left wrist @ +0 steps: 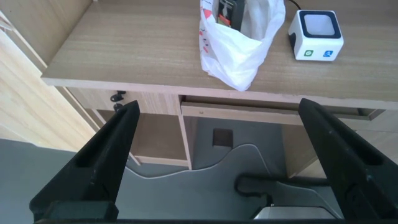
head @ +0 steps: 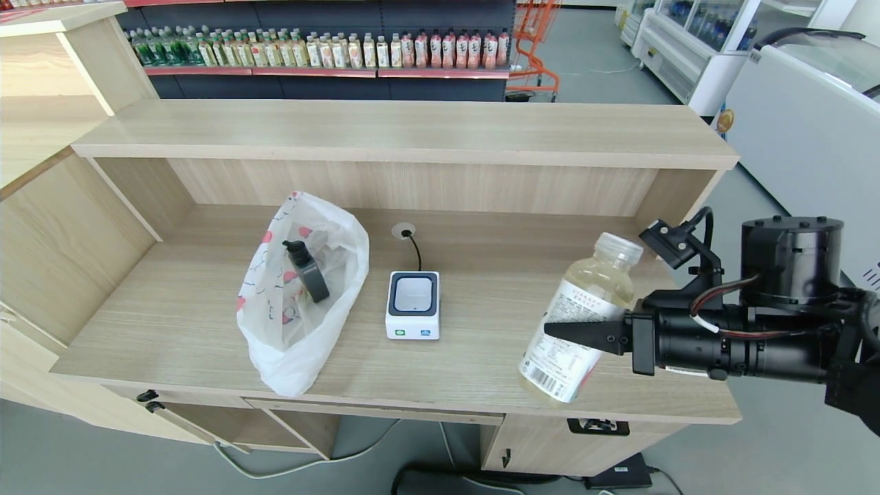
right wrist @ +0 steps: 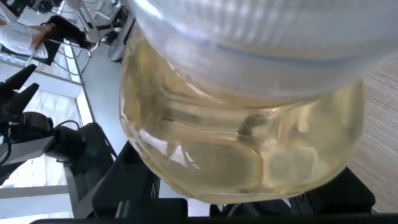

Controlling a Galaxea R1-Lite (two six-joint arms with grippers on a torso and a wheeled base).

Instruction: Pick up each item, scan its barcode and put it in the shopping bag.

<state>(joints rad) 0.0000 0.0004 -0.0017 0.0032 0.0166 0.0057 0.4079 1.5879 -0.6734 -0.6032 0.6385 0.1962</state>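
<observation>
A clear bottle point(head: 584, 313) of pale yellow liquid, with a white cap and a white barcode label, hangs tilted over the counter's right front part, cap toward the back. My right gripper point(head: 574, 335) is shut on its middle; the bottle point(right wrist: 249, 124) shows up close in the right wrist view. A white barcode scanner point(head: 412, 303) sits mid-counter, left of the bottle. Further left stands the white shopping bag point(head: 302, 323), open, with a dark pump bottle point(head: 308, 273) inside. My left gripper point(left wrist: 217, 162) is open and holds nothing, in front of the counter and higher than its top, facing the bag point(left wrist: 239, 46) and scanner point(left wrist: 317, 34).
The wooden counter point(head: 172, 302) has side walls and a raised back ledge point(head: 405, 134). A black cable runs from the scanner to a grommet point(head: 403, 230). Drink shelves point(head: 323, 51) stand behind and freezers point(head: 804, 103) to the right.
</observation>
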